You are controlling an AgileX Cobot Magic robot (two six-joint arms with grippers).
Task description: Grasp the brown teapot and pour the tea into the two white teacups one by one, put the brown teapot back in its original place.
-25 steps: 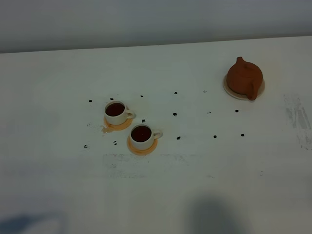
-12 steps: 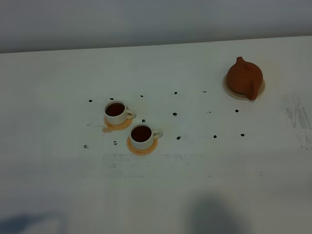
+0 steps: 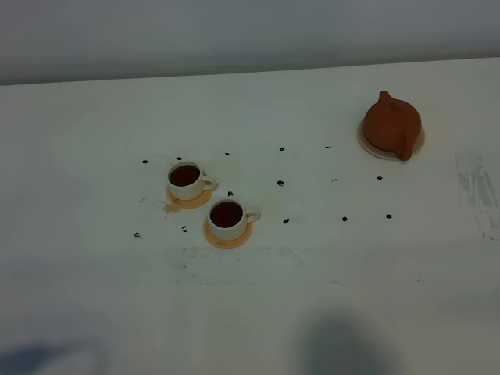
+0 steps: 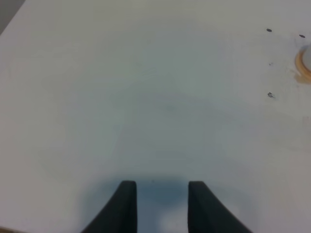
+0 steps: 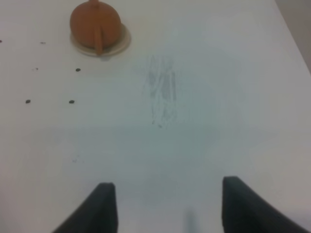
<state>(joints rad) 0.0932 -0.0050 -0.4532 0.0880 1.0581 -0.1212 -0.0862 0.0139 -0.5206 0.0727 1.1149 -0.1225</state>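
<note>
Brown teapot (image 3: pixel 391 124) on beige disc (image 3: pixel 417 145), coaster (image 4: pixel 303 64) cut off, left hand (image 4: pixel 158 194) and right hand (image 5: pixel 165 201) both apart, empty

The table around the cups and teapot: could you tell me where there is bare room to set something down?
The near strip of the table, in front of the two white teacups, is bare. So is the far left, beyond the cups. Between the cups and the brown teapot lie only small dark specks. It is tightest around the cups on their orange coasters.
</note>
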